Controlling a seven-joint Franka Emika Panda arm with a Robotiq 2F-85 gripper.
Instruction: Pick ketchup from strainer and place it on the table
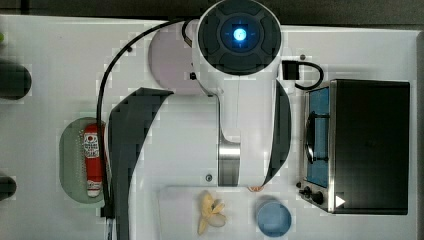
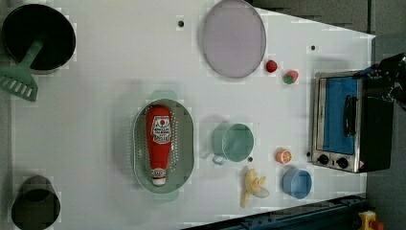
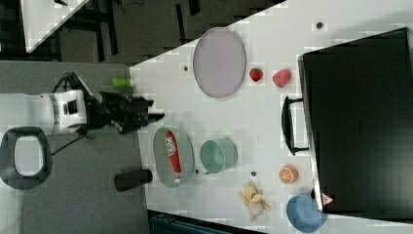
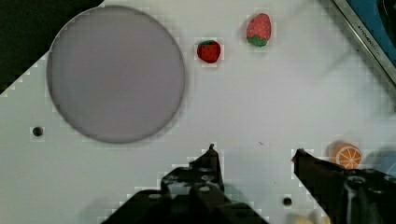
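Observation:
The red ketchup (image 2: 159, 143) bottle with its white cap lies lengthwise in the pale green oval strainer (image 2: 186, 139) on the white table (image 2: 95, 120). It also shows in the top view as ketchup (image 1: 92, 160) in the strainer (image 1: 70, 160), and in the right view as ketchup (image 3: 173, 153) in the strainer (image 3: 160, 151). My gripper (image 4: 256, 153) is open with nothing between its fingers, over bare table between the plate and an orange slice. In the right view the gripper (image 3: 157, 115) is held off the table, just past the strainer's rim and apart from the bottle.
A grey-lilac plate (image 2: 233, 38), two strawberries (image 2: 271, 66), a green cup (image 2: 234, 142), an orange slice (image 2: 283, 156), a banana (image 2: 253, 186) and a blue cup (image 2: 297, 183) lie about. A toaster oven (image 2: 344, 122) stands at the left view's right. A black pot (image 2: 38, 36) holds a green spatula.

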